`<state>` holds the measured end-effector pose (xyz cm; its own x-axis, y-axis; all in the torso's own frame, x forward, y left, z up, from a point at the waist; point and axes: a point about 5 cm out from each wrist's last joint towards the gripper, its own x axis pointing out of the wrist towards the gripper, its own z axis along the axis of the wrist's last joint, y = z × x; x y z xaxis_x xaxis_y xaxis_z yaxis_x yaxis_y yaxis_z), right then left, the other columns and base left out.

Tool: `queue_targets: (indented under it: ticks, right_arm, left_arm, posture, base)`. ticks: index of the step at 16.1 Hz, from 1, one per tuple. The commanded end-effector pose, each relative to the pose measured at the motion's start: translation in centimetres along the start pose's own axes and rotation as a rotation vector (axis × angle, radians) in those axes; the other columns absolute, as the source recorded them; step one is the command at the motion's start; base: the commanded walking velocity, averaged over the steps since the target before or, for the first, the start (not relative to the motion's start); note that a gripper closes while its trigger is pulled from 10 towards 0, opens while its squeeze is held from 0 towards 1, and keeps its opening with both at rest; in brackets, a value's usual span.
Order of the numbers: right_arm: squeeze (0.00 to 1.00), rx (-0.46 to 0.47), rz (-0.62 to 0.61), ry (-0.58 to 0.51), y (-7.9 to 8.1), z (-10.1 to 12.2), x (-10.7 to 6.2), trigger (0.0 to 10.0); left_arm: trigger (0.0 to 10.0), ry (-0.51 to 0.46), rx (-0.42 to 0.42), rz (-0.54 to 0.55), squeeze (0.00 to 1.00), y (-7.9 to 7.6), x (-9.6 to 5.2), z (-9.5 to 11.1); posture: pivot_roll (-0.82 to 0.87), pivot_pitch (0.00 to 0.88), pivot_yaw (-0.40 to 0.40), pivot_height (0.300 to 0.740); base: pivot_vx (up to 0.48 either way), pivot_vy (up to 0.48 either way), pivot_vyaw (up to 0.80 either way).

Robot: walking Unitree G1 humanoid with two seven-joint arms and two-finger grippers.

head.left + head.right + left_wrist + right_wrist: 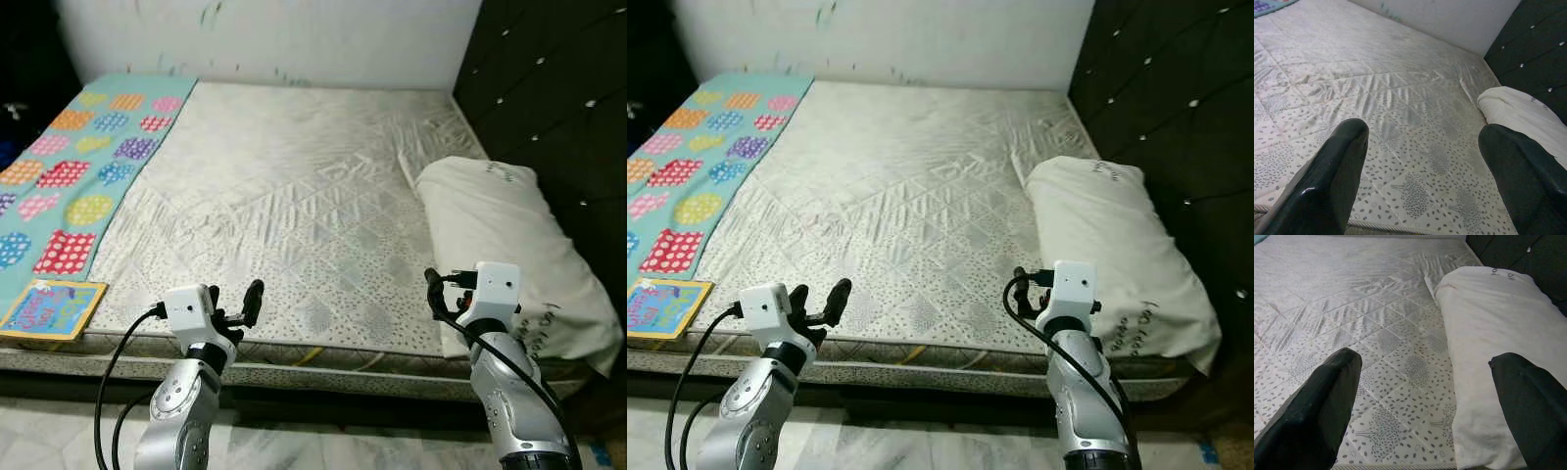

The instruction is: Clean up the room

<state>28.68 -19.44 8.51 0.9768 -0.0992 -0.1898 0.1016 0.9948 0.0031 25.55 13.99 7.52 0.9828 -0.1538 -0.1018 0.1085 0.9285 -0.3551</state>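
Bedroom scene: bare quilted mattress before you, both arms raised at its near edge.

From your left: a children's book lies on the mattress's near corner beside the patchwork blanket; left gripper spread, holding nothing; right gripper spread, just beside the white pillow. Judged next: square up, then close on one item's edge, not the sheet.

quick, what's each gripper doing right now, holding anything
Left gripper: open, holding nothing, hovering over the near edge of the mattress.
Right gripper: open, holding nothing, at the near edge beside the white pillow.
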Motion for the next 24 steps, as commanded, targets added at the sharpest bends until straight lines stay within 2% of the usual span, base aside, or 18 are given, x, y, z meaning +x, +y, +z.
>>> queue_targets:
  ticks: [1, 6, 9, 14, 22, 24]
  right_arm:
    - [0.00, -0.002, 0.005, -0.006, 0.12, 0.20, 0.05, 10.0]
    - [0.00, 0.001, 0.006, -0.008, 0.18, 0.22, 0.13, 10.0]
    - [0.00, 0.002, 0.007, -0.005, 0.25, 0.17, 0.08, 10.0]
    - [0.00, 0.001, 0.005, 0.002, 0.20, 0.03, 0.03, 10.0]
    - [0.00, -0.001, 0.005, 0.008, 0.19, -0.12, -0.04, 10.0]
    - [0.00, -0.001, 0.007, 0.008, 0.20, -0.11, -0.03, 10.0]
  left_arm:
    - [10.0, -0.002, 0.004, -0.006, 0.00, 0.02, -0.09, 0.14]
    - [10.0, -0.002, 0.008, -0.002, 0.00, 0.09, -0.14, 0.18]
    - [10.0, 0.012, 0.009, 0.009, 0.00, 0.19, -0.24, 0.04]
    - [10.0, 0.011, -0.039, 0.015, 0.00, -0.07, -0.24, 0.02]
    - [10.0, 0.015, -0.036, 0.000, 0.00, -0.20, -0.23, 0.06]
    - [10.0, -0.003, -0.029, -0.005, 0.00, -0.25, -0.20, 0.23]
  posture:
    - [-0.10, 0.000, -0.015, 0.740]
    - [-0.10, 0.000, -0.014, 0.740]
    - [-0.10, 0.000, -0.013, 0.740]
    - [-0.10, 0.000, -0.014, 0.740]
    - [-0.10, 0.000, -0.013, 0.740]
    - [-0.10, 0.000, -0.013, 0.740]
  base:
    - [0.266, 0.000, 0.00]
    - [0.261, 0.000, 0.00]
    - [0.000, 0.000, 0.00]
    - [0.000, 0.000, -0.11]
    - [0.000, 0.451, -0.63]
    - [0.000, 0.139, -0.56]
